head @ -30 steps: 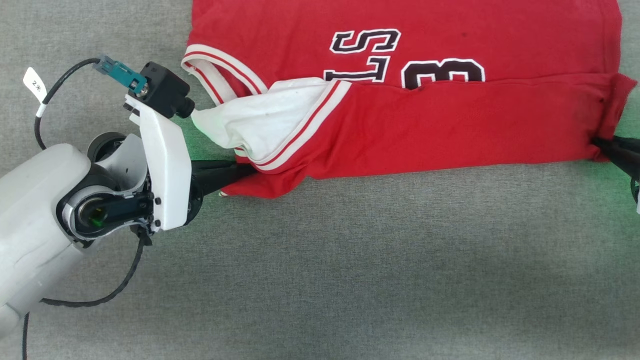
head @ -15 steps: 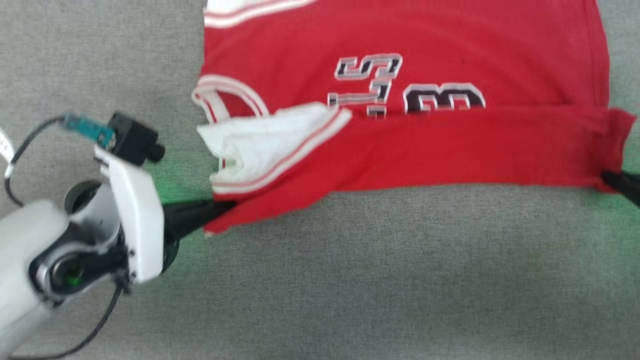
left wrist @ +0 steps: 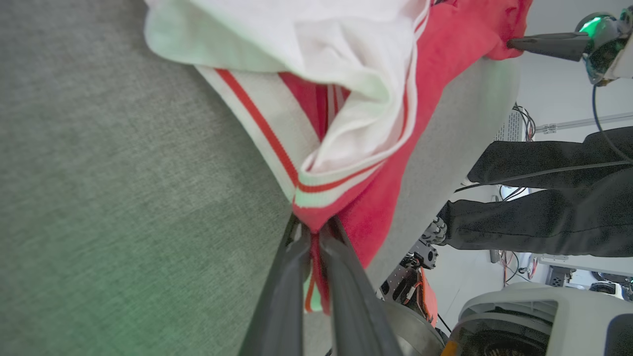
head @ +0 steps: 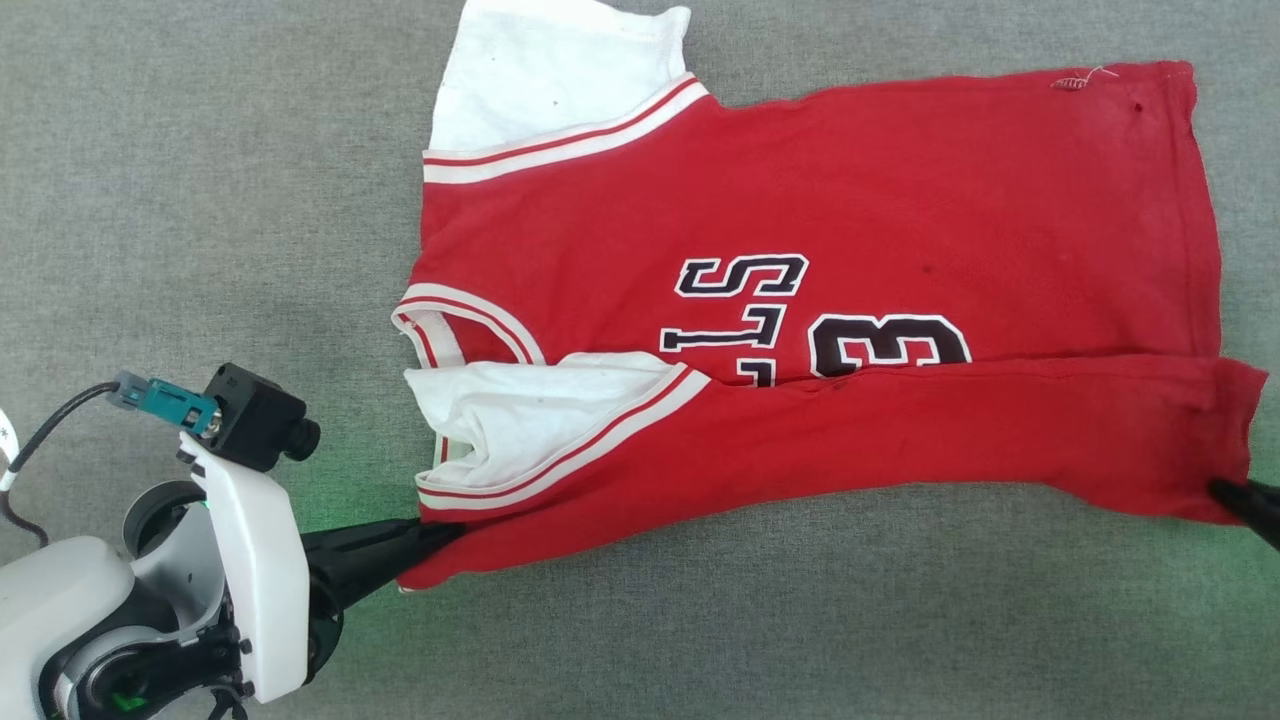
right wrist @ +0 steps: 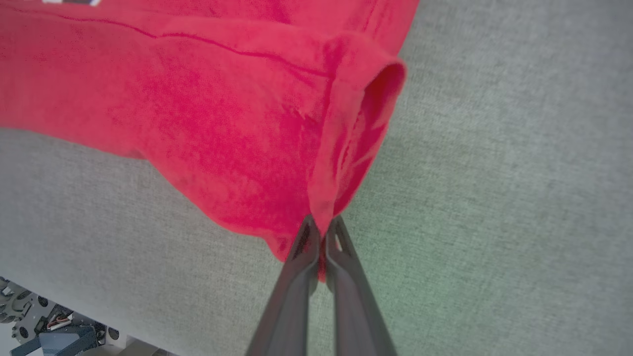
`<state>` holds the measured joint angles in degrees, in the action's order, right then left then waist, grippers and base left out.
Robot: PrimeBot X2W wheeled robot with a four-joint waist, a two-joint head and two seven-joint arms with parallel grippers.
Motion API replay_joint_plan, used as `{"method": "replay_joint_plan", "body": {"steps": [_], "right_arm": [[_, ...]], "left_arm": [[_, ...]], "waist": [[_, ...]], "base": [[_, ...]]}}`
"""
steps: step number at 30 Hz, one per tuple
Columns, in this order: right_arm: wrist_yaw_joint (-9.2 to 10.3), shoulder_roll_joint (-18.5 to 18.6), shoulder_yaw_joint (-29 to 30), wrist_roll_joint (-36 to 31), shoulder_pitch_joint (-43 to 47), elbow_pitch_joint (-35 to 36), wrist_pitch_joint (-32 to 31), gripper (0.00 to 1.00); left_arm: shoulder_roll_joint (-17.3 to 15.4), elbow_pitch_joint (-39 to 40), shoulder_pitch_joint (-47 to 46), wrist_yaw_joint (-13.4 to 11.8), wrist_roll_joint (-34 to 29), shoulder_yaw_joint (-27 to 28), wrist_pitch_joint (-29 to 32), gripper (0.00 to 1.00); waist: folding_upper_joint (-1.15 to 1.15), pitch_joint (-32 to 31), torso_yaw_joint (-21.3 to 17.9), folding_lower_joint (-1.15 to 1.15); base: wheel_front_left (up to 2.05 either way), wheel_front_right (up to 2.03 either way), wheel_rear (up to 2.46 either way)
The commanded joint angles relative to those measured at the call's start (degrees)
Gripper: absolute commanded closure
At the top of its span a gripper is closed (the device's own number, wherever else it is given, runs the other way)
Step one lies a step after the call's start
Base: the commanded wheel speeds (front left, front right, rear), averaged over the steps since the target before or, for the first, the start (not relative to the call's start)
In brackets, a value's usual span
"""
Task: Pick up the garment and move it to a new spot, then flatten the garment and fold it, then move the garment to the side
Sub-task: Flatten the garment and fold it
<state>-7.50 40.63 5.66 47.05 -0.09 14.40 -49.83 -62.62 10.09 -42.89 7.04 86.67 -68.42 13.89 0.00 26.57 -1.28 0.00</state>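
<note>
Lying spread out, the garment (head: 820, 190) rests on the grey desk (head: 700, 640), its near edge doubled over and hiding part of the lettering (head: 745, 300). The left pincer (head: 445, 530) is clamped on the corner beneath the white sleeve (head: 520, 420). The right pincer (head: 1228, 492), mostly cut off at the head view's edge, is clamped on the hem corner.

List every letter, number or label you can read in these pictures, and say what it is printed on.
"S": sideways black letter, white outline, on the garment.
"L": beside it, likely; following letters hidden under the fold.
"3": large numeral, partly covered by the fold.
White cable tag: cut off, unreadable.
</note>
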Motion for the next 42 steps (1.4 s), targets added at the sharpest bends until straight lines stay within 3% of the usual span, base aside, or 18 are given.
{"method": "replay_joint_plan", "body": {"steps": [1,2,3,5,10,15,20,28,33,39,42], "right_arm": [[0.03,-0.84,1.0,-1.03,0.42,0.71,0.85,0.67],[0.03,-1.43,1.6,-1.5,0.42,0.91,1.29,0.37],[0.03,-2.01,2.09,-1.99,0.38,1.22,1.73,0.0],[0.03,-3.36,3.65,-2.83,-0.08,1.5,3.14,0.0],[0.02,-6.35,5.39,-5.77,-2.2,2.75,7.84,0.0],[0.02,-9.91,3.46,-10.28,-6.47,3.65,18.44,0.0],[0.02,-12.85,-1.81,-14.26,-11.16,3.08,31.45,0.0],[0.02,-18.85,-7.22,-17.94,-16.46,-0.94,49.57,0.0],[0.02,-20.84,-9.51,-19.03,-16.92,-3.07,55.68,0.0],[0.02,-21.7,-10.58,-18.32,-16.24,-5.56,58.61,0.0],[0.02,-21.7,-11.22,-18.06,-16.49,-6.48,59.14,0.0]], "left_arm": [[0.42,0.06,1.06,-0.26,0.18,0.06,-0.61,0.96],[0.52,-0.14,1.14,-0.35,0.35,0.18,-0.88,0.71],[0.49,-0.24,1.12,-0.34,0.52,0.24,-1.0,0.56],[-0.06,-0.47,0.67,-0.43,0.28,1.01,-2.04,0.0],[-1.62,-0.87,-0.45,-0.6,0.15,2.79,-4.28,0.0],[-2.07,-3.72,-3.67,-2.11,0.38,7.23,-8.63,0.0],[1.45,-12.13,-10.1,-4.16,-2.02,11.44,-12.07,0.0],[7.25,-30.62,-24.42,-7.06,-9.4,14.04,-10.35,0.0],[7.91,-38.48,-31.95,-6.18,-10.87,12.29,0.02,0.0],[7.34,-43.17,-37.21,-4.96,-6.56,9.22,21.86,0.0],[7.1,-43.34,-38.4,-5.08,-5.49,7.92,29.53,0.0]], "waist": [[0.0,-0.21,-0.06,0.0],[0.0,-0.32,-0.08,0.0],[0.0,-0.43,-0.13,0.0],[0.0,-0.57,-0.24,0.0],[0.0,-0.61,-0.76,0.0],[0.0,0.08,-2.25,0.0],[0.0,1.75,-5.21,0.0],[0.0,5.22,-13.21,0.0],[0.0,7.16,-17.62,0.0],[0.0,8.58,-20.49,0.0],[0.0,9.24,-21.35,0.0]], "base": [[0.0,0.0,0.0],[0.0,0.0,0.0],[0.0,0.0,0.0],[0.0,0.0,0.0],[0.0,0.0,0.0],[0.0,0.0,0.0],[0.0,0.0,0.0],[0.0,0.0,0.0],[0.0,0.0,0.0],[0.0,0.0,0.0],[0.0,0.0,0.0]]}}
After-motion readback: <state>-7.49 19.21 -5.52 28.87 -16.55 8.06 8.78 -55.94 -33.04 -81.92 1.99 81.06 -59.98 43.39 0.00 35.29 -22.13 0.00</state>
